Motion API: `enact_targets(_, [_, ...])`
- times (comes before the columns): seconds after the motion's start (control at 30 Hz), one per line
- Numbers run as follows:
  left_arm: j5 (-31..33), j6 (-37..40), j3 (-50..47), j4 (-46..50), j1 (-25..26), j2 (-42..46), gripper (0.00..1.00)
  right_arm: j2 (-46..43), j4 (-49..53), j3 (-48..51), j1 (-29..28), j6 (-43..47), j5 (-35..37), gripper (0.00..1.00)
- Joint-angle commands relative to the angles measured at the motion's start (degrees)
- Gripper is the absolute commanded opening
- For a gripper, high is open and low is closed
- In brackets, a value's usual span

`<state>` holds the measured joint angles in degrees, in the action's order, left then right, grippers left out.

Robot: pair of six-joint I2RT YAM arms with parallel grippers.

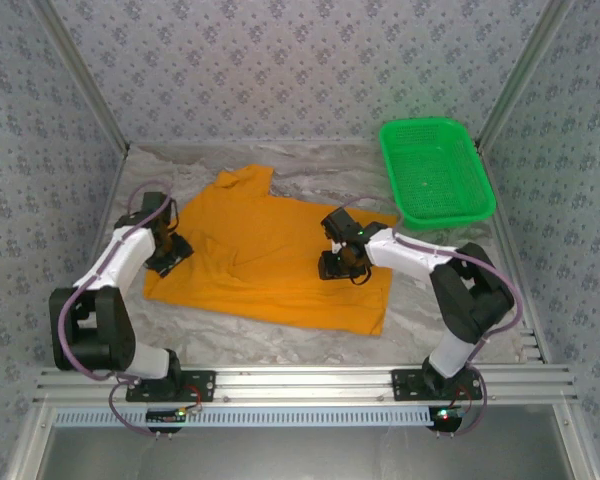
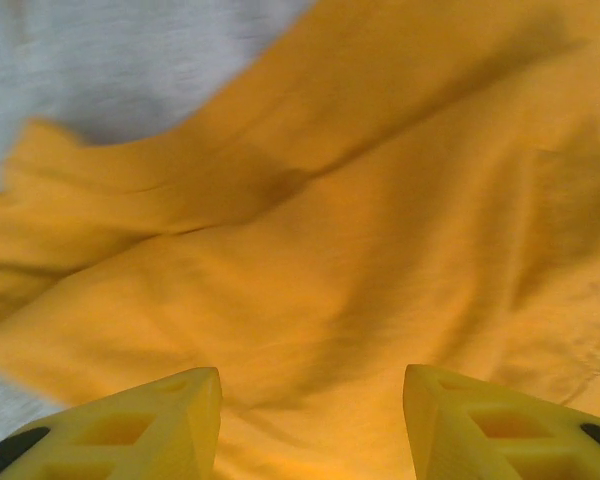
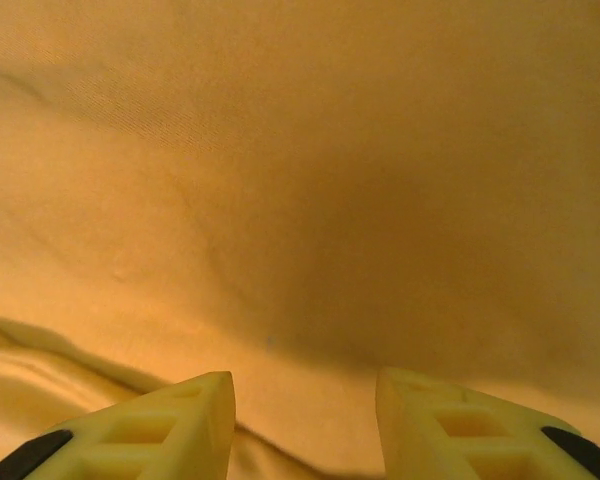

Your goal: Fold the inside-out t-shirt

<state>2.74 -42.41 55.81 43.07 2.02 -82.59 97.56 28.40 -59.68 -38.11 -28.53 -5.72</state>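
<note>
The orange t-shirt (image 1: 265,260) lies spread on the table, a sleeve pointing to the back left; no print or tag shows. My left gripper (image 1: 170,255) sits at the shirt's left edge. In the left wrist view its yellow fingers (image 2: 180,420) stand apart over rumpled orange cloth (image 2: 330,230), nothing between them. My right gripper (image 1: 340,262) hovers over the shirt's right half. Its fingers (image 3: 440,425) are likewise spread above smooth orange fabric (image 3: 310,180), gripping nothing.
A green plastic mesh basket (image 1: 436,170) stands at the back right corner. Grey marbled table surface (image 1: 280,345) shows in front of the shirt. Patterned walls close in the back and both sides; a metal rail (image 1: 300,385) runs along the near edge.
</note>
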Motion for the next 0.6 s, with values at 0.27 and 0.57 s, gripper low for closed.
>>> enact_targets(0.27, [-3.0,-0.7,-12.5,-2.7,3.4,-2.8,0.51,-8.2,5.6,8.8,-2.8,-0.3,10.6,0.44])
enact_targets(0.57, [3.2,0.1,-4.9,12.9,3.0,13.6,0.67,-7.2,9.0,-8.0,11.5,15.4,24.2,0.55])
